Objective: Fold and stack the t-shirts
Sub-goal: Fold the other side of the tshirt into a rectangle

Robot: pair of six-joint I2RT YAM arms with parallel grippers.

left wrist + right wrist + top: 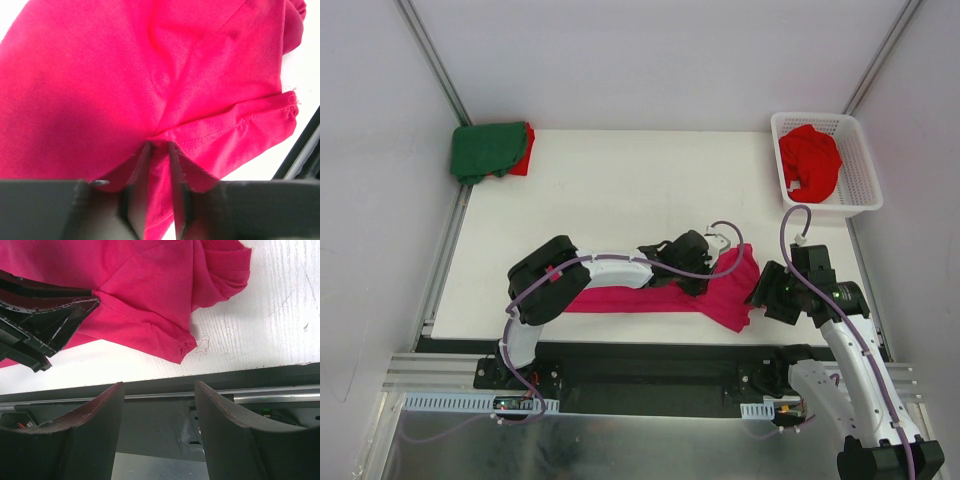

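A magenta-pink t-shirt (732, 296) lies bunched along the table's front edge. My left gripper (704, 276) is shut on a fold of it; in the left wrist view the fingertips (159, 145) pinch the cloth (100, 75) near a stitched hem. My right gripper (761, 296) is open and empty, just right of the shirt, with its fingers (157, 390) over the table's front edge. The shirt's corner (140, 290) and the left gripper (50, 322) show in the right wrist view. A dark green t-shirt (484, 150) lies folded on a red one (526, 152) at the far left corner.
A white lattice basket (861, 160) at the far right holds a crumpled red t-shirt (810, 162). The table's front edge (225, 371) and a dark rail run just below the shirt. White walls close in the sides and back.
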